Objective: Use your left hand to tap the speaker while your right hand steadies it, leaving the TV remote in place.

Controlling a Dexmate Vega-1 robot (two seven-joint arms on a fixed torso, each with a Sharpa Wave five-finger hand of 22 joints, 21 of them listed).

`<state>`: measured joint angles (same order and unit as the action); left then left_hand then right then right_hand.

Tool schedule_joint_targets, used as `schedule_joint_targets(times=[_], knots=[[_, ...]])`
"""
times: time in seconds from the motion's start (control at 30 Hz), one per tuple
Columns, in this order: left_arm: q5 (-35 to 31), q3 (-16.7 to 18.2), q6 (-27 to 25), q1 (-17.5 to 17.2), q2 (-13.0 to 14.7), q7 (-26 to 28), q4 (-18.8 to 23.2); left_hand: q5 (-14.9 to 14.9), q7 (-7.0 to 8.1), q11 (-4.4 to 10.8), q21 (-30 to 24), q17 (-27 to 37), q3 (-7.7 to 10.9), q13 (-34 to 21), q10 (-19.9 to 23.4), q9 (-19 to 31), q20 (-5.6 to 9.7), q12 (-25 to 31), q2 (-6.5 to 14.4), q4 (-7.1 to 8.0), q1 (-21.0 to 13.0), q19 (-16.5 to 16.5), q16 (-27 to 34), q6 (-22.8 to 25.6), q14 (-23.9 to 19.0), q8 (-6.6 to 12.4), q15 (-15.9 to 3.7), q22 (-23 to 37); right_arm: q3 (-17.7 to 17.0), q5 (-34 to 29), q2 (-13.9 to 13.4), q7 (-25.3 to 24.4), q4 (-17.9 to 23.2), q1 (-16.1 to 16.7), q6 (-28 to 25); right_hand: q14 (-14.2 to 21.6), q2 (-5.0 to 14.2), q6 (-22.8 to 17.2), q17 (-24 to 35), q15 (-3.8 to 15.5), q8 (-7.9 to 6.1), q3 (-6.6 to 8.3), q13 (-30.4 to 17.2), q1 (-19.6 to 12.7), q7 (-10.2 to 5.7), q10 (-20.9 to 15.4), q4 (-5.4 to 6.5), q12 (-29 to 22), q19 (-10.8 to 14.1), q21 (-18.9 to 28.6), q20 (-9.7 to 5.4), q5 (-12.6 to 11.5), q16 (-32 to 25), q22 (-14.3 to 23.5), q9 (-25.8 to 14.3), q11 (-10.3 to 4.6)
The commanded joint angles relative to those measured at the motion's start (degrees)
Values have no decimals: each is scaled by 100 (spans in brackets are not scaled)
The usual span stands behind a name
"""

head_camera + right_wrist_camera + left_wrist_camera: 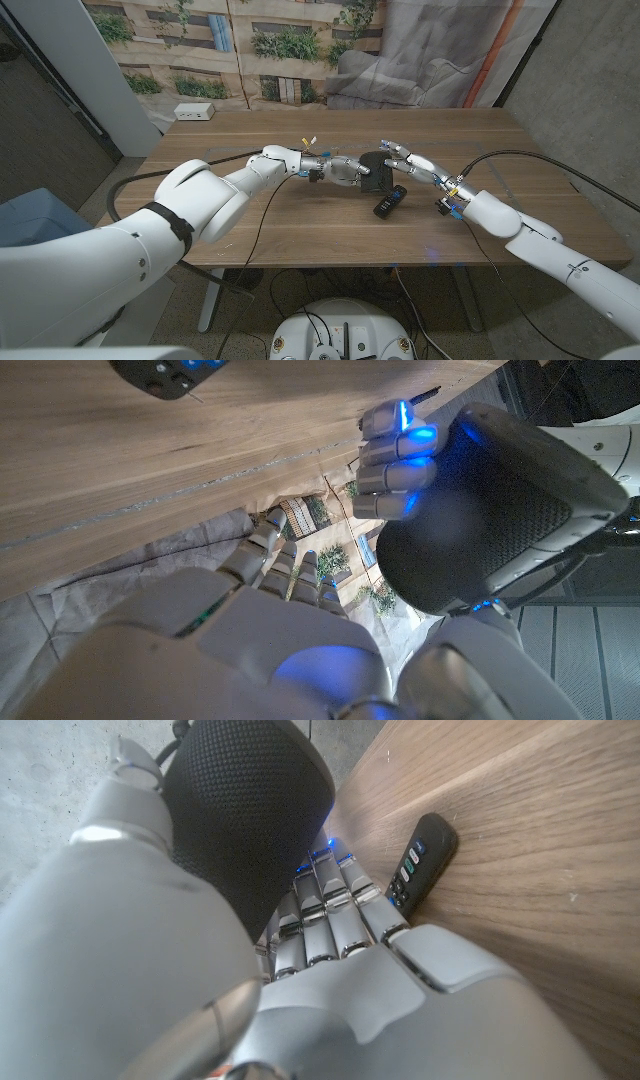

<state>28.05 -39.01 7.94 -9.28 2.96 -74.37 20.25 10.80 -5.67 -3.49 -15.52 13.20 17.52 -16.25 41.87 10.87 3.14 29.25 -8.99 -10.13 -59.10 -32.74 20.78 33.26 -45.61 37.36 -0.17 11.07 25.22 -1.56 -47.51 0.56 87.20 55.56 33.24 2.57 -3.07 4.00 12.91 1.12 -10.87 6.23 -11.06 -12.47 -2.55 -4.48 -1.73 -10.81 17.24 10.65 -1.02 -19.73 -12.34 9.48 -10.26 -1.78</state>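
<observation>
Both hands [345, 171] [405, 157] against speaker [375, 168]

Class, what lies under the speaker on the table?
The speaker is held above the wooden table. Both hands, left and right, crowd it. The remote lies beside it, not underneath.

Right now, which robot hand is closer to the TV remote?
Left. The left hand is at the speaker, just behind the TV remote. The right hand is on the speaker's far side.
</observation>
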Motion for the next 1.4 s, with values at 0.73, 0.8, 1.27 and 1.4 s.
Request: schedule_joint_targets(times=[0.73, 0.8, 1.27, 1.4], knots=[[-18, -42, 49, 24, -109, 40, -2, 31, 915, 1511, -75, 23, 149, -1144, 2022, -45, 547, -25, 1227, 8, -755, -62, -22, 1248, -673, 1910, -1350, 19, 216, 18, 163, 156, -520, -257, 343, 5, 7, 18, 40, 59, -54, -65, -10, 55, -111, 3, 3, -16, 30, -1, -18, -71, -26, 6, -11, -30], [-29, -51, 60, 26, -112, 51, -1, 31, 916, 1509, -77, 24, 150, -1145, 2033, -48, 548, -24, 1224, 8, -758, -65, -22, 1249, -679, 1907, -1350, 19, 225, 51, 176, 180, -559, -275, 369, 12, 5, 10, 41, 71, -57, -70, -10, 56, -117, -8, 3, -21, 35, 1, -22, -75, -29, 6, -11, -39], [-53, -72, 29, 58, -122, 151, -3, 29, 919, 1504, -80, 30, 158, -1153, 2058, -62, 557, -34, 1205, 2, -780, -62, -24, 1260, -712, 1893, -1347, 20, 160, 86, 96, 166, -494, -236, 328, 21, 0, -14, 44, 77, -66, -89, -10, 57, -113, -23, 1, -25, 50, 4, -34, -92, -33, 6, -11, -41], [-50, -71, 16, 60, -125, 159, -3, 29, 920, 1504, -82, 31, 161, -1154, 2061, -65, 558, -38, 1200, 0, -787, -62, -25, 1262, -720, 1890, -1346, 20, 98, 116, 25, 154, -383, -177, 260, 28, 0, -17, 45, 68, -67, -96, -10, 60, -106, -29, 2, -26, 58, 6, -32, -98, -36, 5, -11, -40]])
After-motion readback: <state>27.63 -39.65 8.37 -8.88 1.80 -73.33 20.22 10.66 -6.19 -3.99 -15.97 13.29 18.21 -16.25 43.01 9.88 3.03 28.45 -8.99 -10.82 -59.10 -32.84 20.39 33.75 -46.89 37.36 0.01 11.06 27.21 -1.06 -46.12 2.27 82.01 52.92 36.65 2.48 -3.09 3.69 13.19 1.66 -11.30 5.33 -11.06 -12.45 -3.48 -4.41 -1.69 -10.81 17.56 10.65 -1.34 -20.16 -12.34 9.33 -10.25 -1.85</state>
